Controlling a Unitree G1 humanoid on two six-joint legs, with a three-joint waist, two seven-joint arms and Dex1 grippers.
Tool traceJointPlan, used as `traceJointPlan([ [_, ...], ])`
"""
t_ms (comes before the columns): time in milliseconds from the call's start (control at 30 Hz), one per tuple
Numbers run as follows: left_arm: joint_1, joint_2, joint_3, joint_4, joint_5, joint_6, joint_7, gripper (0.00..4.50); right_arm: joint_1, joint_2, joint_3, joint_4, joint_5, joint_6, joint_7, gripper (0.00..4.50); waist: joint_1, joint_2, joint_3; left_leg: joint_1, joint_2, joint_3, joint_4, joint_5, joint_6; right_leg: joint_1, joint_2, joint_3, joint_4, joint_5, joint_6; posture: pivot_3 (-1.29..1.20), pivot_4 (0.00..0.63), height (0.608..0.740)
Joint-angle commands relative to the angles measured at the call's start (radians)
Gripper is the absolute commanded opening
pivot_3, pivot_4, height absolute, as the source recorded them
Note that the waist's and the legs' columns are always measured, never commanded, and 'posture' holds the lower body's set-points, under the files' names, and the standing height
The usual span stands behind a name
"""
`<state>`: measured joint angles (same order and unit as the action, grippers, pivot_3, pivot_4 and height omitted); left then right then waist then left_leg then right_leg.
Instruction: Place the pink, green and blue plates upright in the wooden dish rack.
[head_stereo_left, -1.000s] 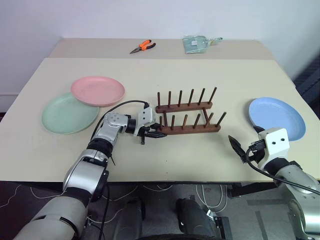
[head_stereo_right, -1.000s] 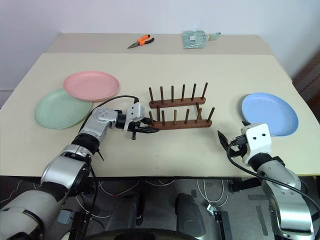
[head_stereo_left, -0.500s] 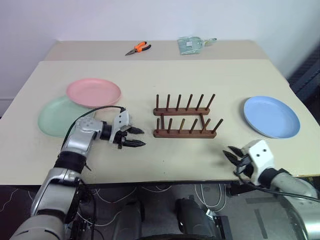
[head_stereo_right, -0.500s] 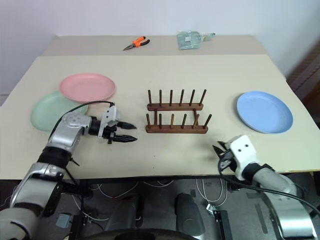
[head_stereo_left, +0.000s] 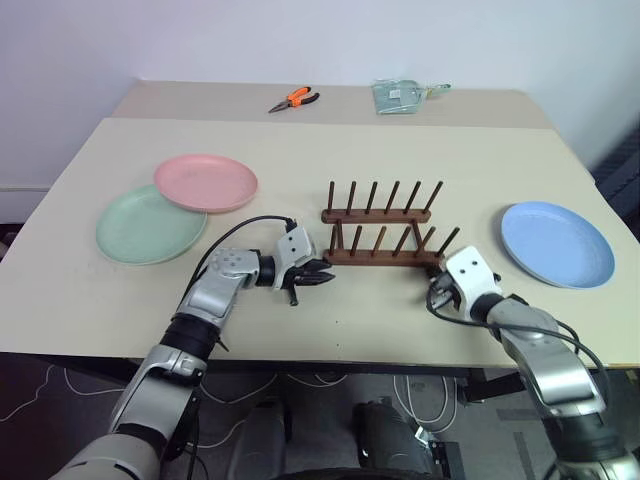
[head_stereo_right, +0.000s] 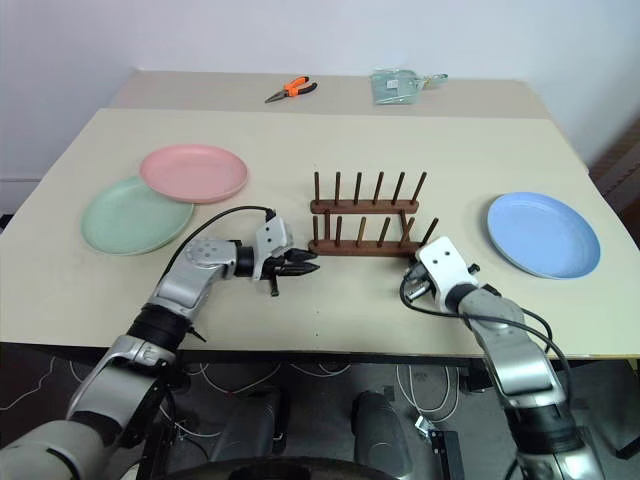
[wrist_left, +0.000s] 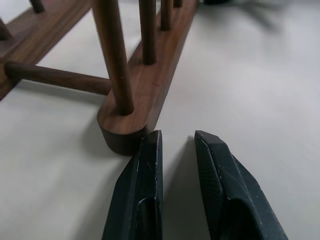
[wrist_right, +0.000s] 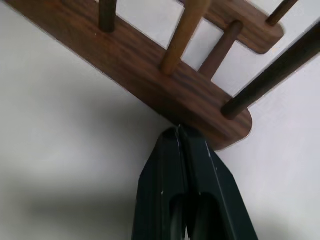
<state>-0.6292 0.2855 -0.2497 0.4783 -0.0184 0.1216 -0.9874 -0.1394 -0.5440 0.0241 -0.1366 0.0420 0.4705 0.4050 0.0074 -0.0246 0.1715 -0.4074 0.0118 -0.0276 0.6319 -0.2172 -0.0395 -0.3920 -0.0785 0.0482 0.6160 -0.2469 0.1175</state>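
Wooden dish rack (head_stereo_left: 385, 235): bench centre, empty. Left gripper (wrist_left: 172, 150) narrow at 9 o'clock end; right gripper (wrist_right: 182, 150) closed at 3 o'clock end. Risk: nudges skew rack. Plates flat.

green plate (head_stereo_left: 150, 224) partly under pink plate (head_stereo_left: 205, 182)
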Motion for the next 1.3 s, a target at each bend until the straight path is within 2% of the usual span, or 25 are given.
traceJointPlan([
  [33,-0.027,-0.003,0.005,0.105,0.045,-0.022,0.084,1.05,-0.060,0.016,-0.003,0.103,-0.027,-0.023,-0.020,0.00,-0.001,0.000,0.000,0.000,0.000,0.000,0.000,0.000,0.000,0.000,0.000,0.000,0.000,0.000,0.000,0.00,0.150,0.732],
  [200,-0.046,-0.001,0.006,0.158,0.040,-0.064,0.099,1.05,-0.091,0.015,-0.002,0.137,-0.035,-0.054,-0.007,0.00,-0.005,0.001,-0.001,0.000,0.000,0.000,-0.001,0.000,0.000,0.000,0.000,0.000,0.000,0.000,0.000,0.00,0.150,0.732],
  [333,-0.034,0.032,0.016,0.147,0.035,-0.083,0.090,1.05,-0.056,-0.007,-0.023,0.079,-0.017,-0.050,0.026,0.00,-0.010,0.001,-0.001,0.000,0.000,0.000,-0.001,0.000,0.000,0.000,0.000,0.000,0.000,0.000,0.000,0.00,0.150,0.732],
  [367,-0.025,0.051,0.035,0.123,0.012,-0.069,0.069,1.02,-0.035,-0.017,-0.039,0.037,0.005,-0.042,0.051,0.25,-0.013,0.001,-0.001,0.000,0.000,0.000,-0.001,0.000,0.000,0.000,0.001,0.000,0.000,0.000,0.000,0.00,0.150,0.732],
  [467,0.016,0.112,0.169,-0.033,-0.185,0.069,-0.037,1.80,0.050,-0.042,-0.103,-0.130,0.089,-0.022,0.121,1.20,-0.029,0.002,0.000,-0.001,0.000,0.000,-0.003,0.000,0.000,-0.002,0.001,0.000,0.001,0.000,0.001,0.00,0.150,0.732],
  [567,0.019,0.149,0.310,-0.140,-0.322,0.156,-0.013,3.35,0.108,-0.058,-0.131,-0.235,0.114,-0.002,0.138,2.80,-0.038,0.002,0.003,-0.002,0.002,-0.001,-0.004,0.000,0.000,-0.006,0.002,0.000,0.004,0.000,0.001,0.00,0.150,0.732],
  [633,-0.025,0.161,0.408,-0.142,-0.356,0.181,0.098,4.35,0.130,-0.067,-0.131,-0.264,0.109,0.006,0.139,3.76,-0.029,0.002,0.003,-0.003,0.002,-0.002,-0.003,0.000,0.000,-0.006,0.002,0.000,0.005,0.000,0.001,0.00,0.150,0.732],
  [767,-0.130,0.173,0.571,-0.085,-0.366,0.166,0.368,4.35,0.149,-0.066,-0.119,-0.282,0.109,0.006,0.146,3.76,-0.019,0.001,0.003,-0.003,0.002,-0.001,-0.001,0.000,0.000,-0.004,0.002,0.000,0.003,0.000,0.001,0.00,0.150,0.732],
  [900,-0.170,0.213,0.658,0.006,-0.340,0.232,0.597,4.35,0.138,-0.064,-0.104,-0.273,0.101,0.000,0.148,3.76,-0.022,0.001,0.003,-0.003,0.001,-0.001,-0.003,0.000,0.000,-0.004,0.002,0.000,0.001,0.001,0.005,0.00,0.150,0.732],
  [1033,-0.129,0.220,0.775,0.005,-0.462,0.368,0.645,4.35,0.120,-0.066,-0.099,-0.252,0.095,-0.006,0.153,3.76,-0.024,0.001,0.003,-0.002,0.001,-0.001,-0.003,0.000,0.000,-0.005,0.002,0.000,0.002,0.001,0.006,0.00,0.150,0.732],
  [1300,-0.062,0.180,0.899,-0.041,-0.604,0.519,0.760,4.35,0.095,-0.072,-0.077,-0.206,0.078,-0.029,0.163,3.76,-0.017,-0.004,0.005,-0.003,0.001,-0.001,-0.003,0.000,0.000,-0.004,0.001,-0.001,0.002,0.001,0.005,0.00,0.150,0.732],
])
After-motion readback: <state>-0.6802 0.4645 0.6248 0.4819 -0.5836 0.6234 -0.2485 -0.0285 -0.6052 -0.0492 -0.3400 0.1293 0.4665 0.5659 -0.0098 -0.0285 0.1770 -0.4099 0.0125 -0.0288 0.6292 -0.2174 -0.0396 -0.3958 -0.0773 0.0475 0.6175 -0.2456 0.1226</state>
